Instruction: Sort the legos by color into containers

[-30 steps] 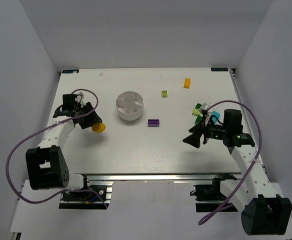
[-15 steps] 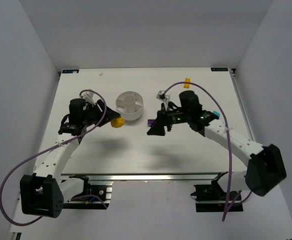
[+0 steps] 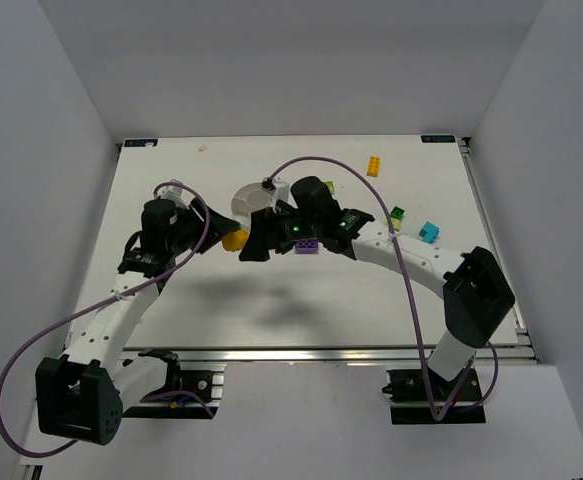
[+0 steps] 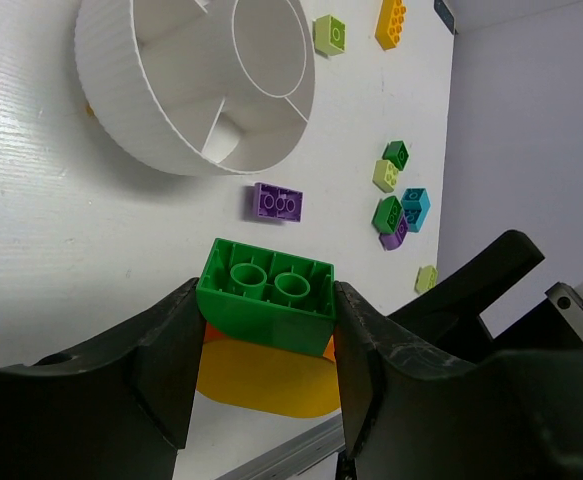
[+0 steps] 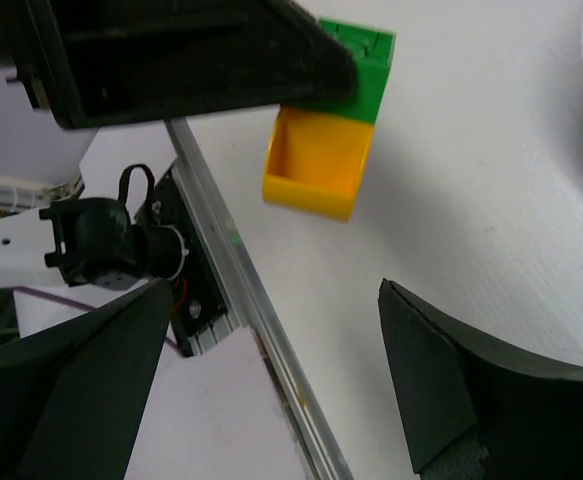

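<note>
Lego stack (image 4: 268, 330): dark green brick (image 4: 267, 297) is sitting pressed onto a yellow brick (image 5: 316, 165), just beside the dish (image 4: 141, 120).
Left claw (image 4: 266, 340): pinching the dark green brick by its sides.
Right claw (image 5: 271, 295): hovering spread wide, facing the stack, touching nothing.
Step, likely: pulling the two colours apart.
Doing it well: right fingers should be closing squarely on the yellow walls, then peeling straight off without levering the left grip loose.
Waiting: purple brick (image 4: 277, 202) is lying on the surface (image 4: 61, 260) near the dish.
</note>
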Robot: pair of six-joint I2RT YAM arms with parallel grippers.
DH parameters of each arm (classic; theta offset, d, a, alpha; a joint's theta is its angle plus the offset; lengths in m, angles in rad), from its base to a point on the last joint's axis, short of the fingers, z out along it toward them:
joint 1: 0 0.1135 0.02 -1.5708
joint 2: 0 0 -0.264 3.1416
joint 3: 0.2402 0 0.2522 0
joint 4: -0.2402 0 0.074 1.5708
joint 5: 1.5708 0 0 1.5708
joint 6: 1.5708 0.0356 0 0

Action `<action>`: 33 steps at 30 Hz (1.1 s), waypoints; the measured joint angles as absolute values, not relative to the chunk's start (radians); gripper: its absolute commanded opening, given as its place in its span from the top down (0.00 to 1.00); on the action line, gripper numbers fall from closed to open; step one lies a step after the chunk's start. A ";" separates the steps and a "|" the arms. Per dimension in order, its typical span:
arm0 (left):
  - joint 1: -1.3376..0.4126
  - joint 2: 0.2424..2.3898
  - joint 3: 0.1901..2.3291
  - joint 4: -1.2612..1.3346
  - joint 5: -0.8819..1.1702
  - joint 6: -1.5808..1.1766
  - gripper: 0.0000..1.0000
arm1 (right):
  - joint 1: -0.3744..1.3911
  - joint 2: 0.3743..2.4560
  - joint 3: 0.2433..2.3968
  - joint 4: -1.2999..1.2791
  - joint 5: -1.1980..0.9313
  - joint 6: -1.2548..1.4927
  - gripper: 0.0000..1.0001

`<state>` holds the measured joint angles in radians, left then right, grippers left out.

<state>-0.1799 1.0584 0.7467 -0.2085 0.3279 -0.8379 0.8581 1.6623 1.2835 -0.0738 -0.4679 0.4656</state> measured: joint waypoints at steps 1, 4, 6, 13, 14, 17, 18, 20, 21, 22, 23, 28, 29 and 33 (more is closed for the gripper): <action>-0.183 1.056 0.747 -0.210 0.324 -0.840 0.71 | 0.864 1.671 1.298 -0.071 -0.451 0.472 0.11; -0.187 1.048 0.747 -0.216 0.315 -0.845 0.71 | 0.879 1.703 1.332 -0.057 -0.417 0.495 0.11; -0.189 1.041 0.747 -0.220 0.313 -0.847 0.71 | 0.884 1.723 1.341 -0.049 -0.400 0.504 0.11; -0.198 1.030 0.747 -0.234 0.303 -0.852 0.72 | 0.892 1.773 1.360 -0.039 -0.335 0.528 0.19; -0.199 1.030 0.746 -0.235 0.303 -0.854 0.73 | 0.892 1.775 1.360 -0.036 -0.322 0.529 0.21; -0.199 1.025 0.741 -0.236 0.299 -0.858 0.74 | 0.891 1.781 1.377 -0.035 -0.289 0.542 0.30; -0.199 1.023 0.738 -0.236 0.297 -0.859 0.74 | 0.891 1.785 1.388 -0.033 -0.282 0.545 0.32; -0.199 1.018 0.727 -0.235 0.294 -0.864 0.74 | 0.891 1.791 1.406 -0.029 -0.268 0.551 0.38; -0.199 1.016 0.720 -0.236 0.292 -0.867 0.73 | 0.891 1.792 1.411 -0.027 -0.263 0.556 0.40; -0.199 1.015 0.715 -0.235 0.287 -0.871 0.73 | 0.891 1.793 1.413 -0.027 -0.262 0.559 0.44; -0.199 1.015 0.711 -0.236 0.282 -0.877 0.73 | 0.891 1.793 1.413 -0.027 -0.260 0.564 0.47; -0.199 1.015 0.700 -0.236 0.269 -0.889 0.73 | 0.894 1.805 1.423 -0.027 -0.262 0.576 0.48; -0.199 1.015 0.700 -0.236 0.267 -0.891 0.73 | 0.894 1.806 1.423 -0.027 -0.262 0.577 0.44; -0.199 1.012 0.700 -0.236 0.254 -0.901 0.73 | 0.894 1.808 1.423 -0.032 -0.264 0.577 0.29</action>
<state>-0.1986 1.0122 0.6998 -0.2356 0.2543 -0.9012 0.8940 1.8076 1.4231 -0.0319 -0.2638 0.5766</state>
